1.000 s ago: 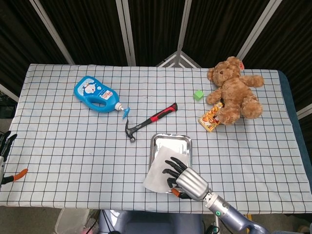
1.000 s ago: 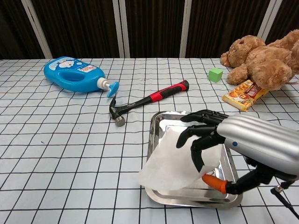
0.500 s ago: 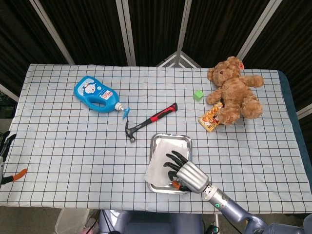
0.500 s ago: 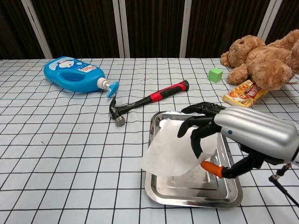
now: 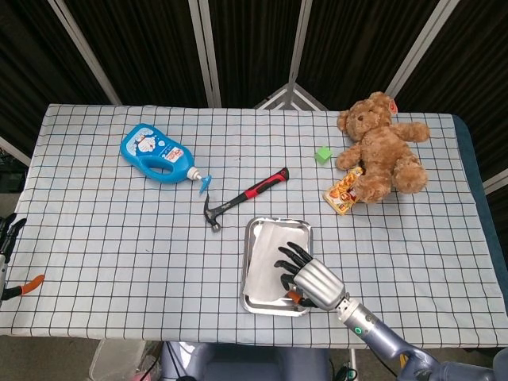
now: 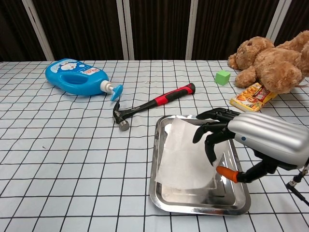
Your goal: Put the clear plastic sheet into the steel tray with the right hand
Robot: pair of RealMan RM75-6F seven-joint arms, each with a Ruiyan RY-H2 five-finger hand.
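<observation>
The clear plastic sheet (image 6: 186,154) now lies inside the steel tray (image 6: 160,191), a thin, milky-translucent rectangle whose long axis runs near to far along the tray's own length. Its far edge sits close to the tray's far rim, and its near right corner lifts slightly off the tray floor. In the head view the sheet (image 5: 266,258) covers the left and middle of the tray (image 5: 251,300).

The right hand (image 6: 241,140) hangs over the right half of the tray, a ribbed silver back with black fingers (image 6: 211,145) curled downward over the sheet's right edge and an orange-tipped thumb beneath. From these views I cannot tell whether the fingers pinch the sheet or merely rest on it. The head view shows the same hand (image 5: 311,278) above the tray's near right corner.

The tray is a shallow, polished metal rectangle with rounded corners and a raised lip, reflecting light along its near wall.

The left hand (image 5: 8,238) shows only at the far left edge of the head view, off the table, with dark fingers spread apart and holding nothing.

A hammer (image 6: 152,104) with a red and black grip lies just beyond the tray's far left corner, head toward the left.
</observation>
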